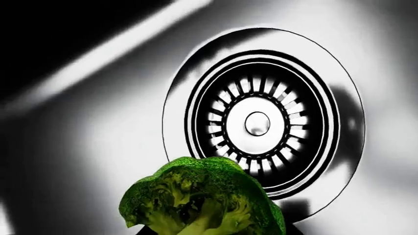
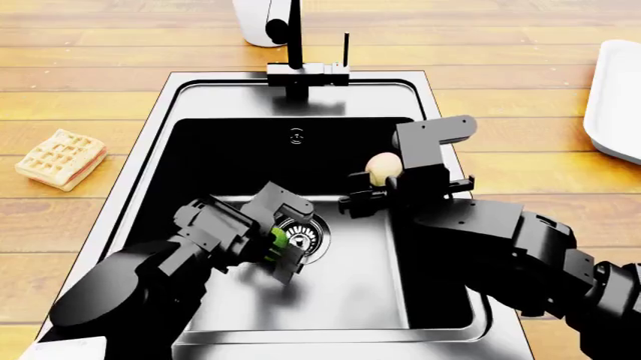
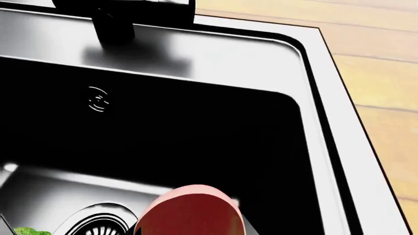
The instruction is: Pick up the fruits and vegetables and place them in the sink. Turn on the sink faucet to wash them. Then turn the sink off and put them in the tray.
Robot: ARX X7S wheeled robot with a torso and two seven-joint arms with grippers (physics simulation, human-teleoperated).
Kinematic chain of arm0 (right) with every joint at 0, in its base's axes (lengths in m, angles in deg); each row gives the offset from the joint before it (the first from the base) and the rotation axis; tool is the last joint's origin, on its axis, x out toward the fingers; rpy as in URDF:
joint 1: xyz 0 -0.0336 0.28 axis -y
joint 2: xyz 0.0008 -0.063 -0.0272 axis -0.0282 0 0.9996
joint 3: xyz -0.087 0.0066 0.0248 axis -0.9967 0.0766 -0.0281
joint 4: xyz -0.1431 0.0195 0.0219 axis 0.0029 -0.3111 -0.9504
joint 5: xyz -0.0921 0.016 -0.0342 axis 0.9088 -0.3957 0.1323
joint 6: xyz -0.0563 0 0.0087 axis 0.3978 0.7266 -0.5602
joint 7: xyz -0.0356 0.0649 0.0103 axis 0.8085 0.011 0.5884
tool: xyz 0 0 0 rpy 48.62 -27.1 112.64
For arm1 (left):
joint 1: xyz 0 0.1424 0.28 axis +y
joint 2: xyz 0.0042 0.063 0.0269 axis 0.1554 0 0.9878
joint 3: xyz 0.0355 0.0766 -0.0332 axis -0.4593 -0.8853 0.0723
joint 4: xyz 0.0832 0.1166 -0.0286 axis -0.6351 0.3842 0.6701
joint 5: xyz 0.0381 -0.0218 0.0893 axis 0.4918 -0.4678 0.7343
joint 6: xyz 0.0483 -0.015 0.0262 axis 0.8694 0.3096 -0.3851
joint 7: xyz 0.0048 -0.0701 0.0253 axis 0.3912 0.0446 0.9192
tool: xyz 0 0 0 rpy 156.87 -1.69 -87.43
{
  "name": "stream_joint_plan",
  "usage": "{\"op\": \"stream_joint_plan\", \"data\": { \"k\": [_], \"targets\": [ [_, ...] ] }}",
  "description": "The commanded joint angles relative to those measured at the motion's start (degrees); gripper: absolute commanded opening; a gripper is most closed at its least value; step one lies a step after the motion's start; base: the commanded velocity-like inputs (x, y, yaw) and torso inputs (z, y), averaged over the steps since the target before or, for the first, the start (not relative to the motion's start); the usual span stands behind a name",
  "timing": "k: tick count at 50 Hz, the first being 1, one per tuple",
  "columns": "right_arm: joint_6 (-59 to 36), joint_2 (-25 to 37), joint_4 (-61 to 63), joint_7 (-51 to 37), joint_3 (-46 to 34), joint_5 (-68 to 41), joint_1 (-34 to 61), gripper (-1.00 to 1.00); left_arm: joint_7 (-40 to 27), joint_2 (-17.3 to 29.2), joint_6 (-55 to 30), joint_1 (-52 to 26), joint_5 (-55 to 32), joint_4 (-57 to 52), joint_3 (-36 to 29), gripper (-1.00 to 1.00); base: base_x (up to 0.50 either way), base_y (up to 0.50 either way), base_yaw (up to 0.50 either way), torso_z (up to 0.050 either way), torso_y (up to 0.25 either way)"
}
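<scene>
Item, nearest: the left gripper (image 2: 275,251), a black two-finger tool on a black arm, is lowered deep into the large rectangular black basin with brushed-steel rim (image 2: 452,161); it is closed around the bright green broccoli head (image 2: 278,238), which is held just above the round steel drain (image 2: 302,234), as is confirmed in the left wrist view, where the florets (image 1: 202,198) are seen over the drain (image 1: 258,123); whether the broccoli touches the basin floor cannot be told. Item, beside and slightly farther: the right gripper (image 2: 376,184), likewise black, is held over the right side of the basin and is clamped on the small round apple, pinkish-red and yellow-beige (image 2: 382,167), clearly above the floor; the red side of the apple (image 3: 189,210) is seen in the right wrist view. Item, at the back rim: the tall thin matte-black faucet on a square base (image 2: 294,45), with its slim side lever (image 2: 347,46) upright; no water is seen. Item, on the wooden counter: a square golden waffle (image 2: 62,157) well off to the left, and a shallow white rectangular tray (image 2: 616,97) far right. Step judged in hand: placing of produce in the sink. Next called for: both pieces to be released low in the basin, then one arm to be raised clear for the lever.
</scene>
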Motion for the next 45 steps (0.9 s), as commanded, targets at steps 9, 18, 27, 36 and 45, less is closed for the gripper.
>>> {"op": "stream_joint_plan", "data": {
  "k": [9, 18, 27, 36, 45],
  "targets": [
    [-0.1, 0.2, 0.5, -0.2, 0.6, 1.2, -0.1, -1.00, -3.9, -0.1, 9.0, -2.1, -1.5, 2.2, 2.5, -1.00, 0.00, 0.00, 0.00, 0.000, 0.000],
    [0.1, 0.6, 2.1, -0.8, 1.1, 1.2, 0.1, -1.00, -25.3, 20.1, 8.9, 2.8, -10.8, -36.7, 11.1, -1.00, 0.00, 0.00, 0.00, 0.000, 0.000],
    [0.6, 1.6, 5.3, -2.5, 1.6, 1.4, 0.1, -1.00, -36.0, 33.2, 15.7, 11.0, -13.3, -63.5, 15.6, -1.00, 0.00, 0.00, 0.00, 0.000, 0.000],
    [1.4, 2.6, 7.6, -4.1, 1.8, 1.9, -0.8, -1.00, -41.0, 41.3, 26.5, 18.0, -9.9, -78.0, 19.2, -1.00, 0.00, 0.00, 0.00, 0.000, 0.000],
    [1.0, 3.4, 9.7, -5.5, 2.1, 1.8, -0.4, -1.00, -43.6, 45.0, 28.7, 18.0, -10.3, -84.5, 21.6, -1.00, 0.00, 0.00, 0.00, 0.000, 0.045]
  ]
}}
